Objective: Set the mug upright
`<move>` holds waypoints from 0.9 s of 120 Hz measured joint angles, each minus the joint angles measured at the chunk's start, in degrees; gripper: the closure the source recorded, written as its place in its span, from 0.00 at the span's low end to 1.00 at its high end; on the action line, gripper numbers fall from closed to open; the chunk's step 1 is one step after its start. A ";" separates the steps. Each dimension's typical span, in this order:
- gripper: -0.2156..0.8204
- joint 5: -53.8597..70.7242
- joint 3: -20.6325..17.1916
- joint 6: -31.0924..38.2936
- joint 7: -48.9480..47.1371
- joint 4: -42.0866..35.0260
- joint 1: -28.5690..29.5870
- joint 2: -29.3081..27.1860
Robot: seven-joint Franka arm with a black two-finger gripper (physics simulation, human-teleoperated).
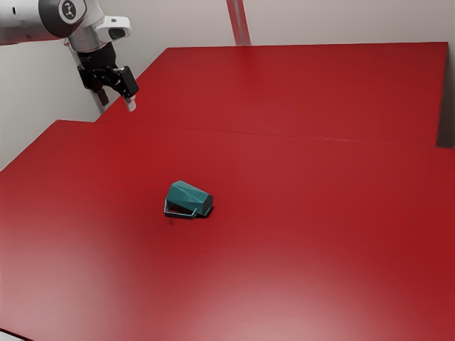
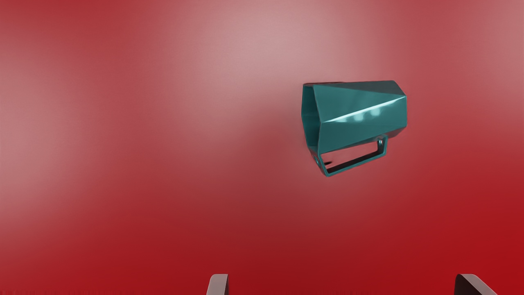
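Observation:
The black gripper [image 1: 119, 103] hangs above the table's far edge at the exterior view's upper left, well apart from the mug. In the wrist view the gripper [image 2: 342, 284] is open, its two fingertips wide apart with nothing between them. A teal faceted mug [image 1: 189, 199] lies on its side on the red table, its handle low against the tabletop. From the wrist camera, the mug [image 2: 360, 114] shows its hollow mouth at one end and its closed base at the other, with the angular handle along one side.
The red tabletop [image 1: 284, 249] stretches around the mug. Behind it stands another red surface [image 1: 306, 92], with pale walls beyond and a red-edged strip [image 1: 239, 21] on the wall.

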 joint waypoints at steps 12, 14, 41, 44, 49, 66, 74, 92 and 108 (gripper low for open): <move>0.21 0.00 0.00 -0.05 -0.04 0.01 -0.02 0.00; 0.21 0.00 0.00 -0.05 -0.05 0.02 -0.03 0.00; 0.21 -0.03 0.27 -0.09 -0.07 0.09 -0.03 -0.03; 0.21 -0.26 0.41 -0.06 -0.08 0.07 -0.04 -0.02; 0.21 -1.66 0.70 -0.01 -0.11 -0.01 0.30 0.02; 0.21 -8.73 3.36 0.24 0.08 -0.20 1.24 0.24; 0.21 -14.21 5.54 0.33 0.79 -0.59 1.79 0.43; 0.21 -25.45 7.25 0.71 3.34 -0.82 3.57 4.21; 0.21 -32.64 7.37 2.46 6.52 -2.56 5.51 9.00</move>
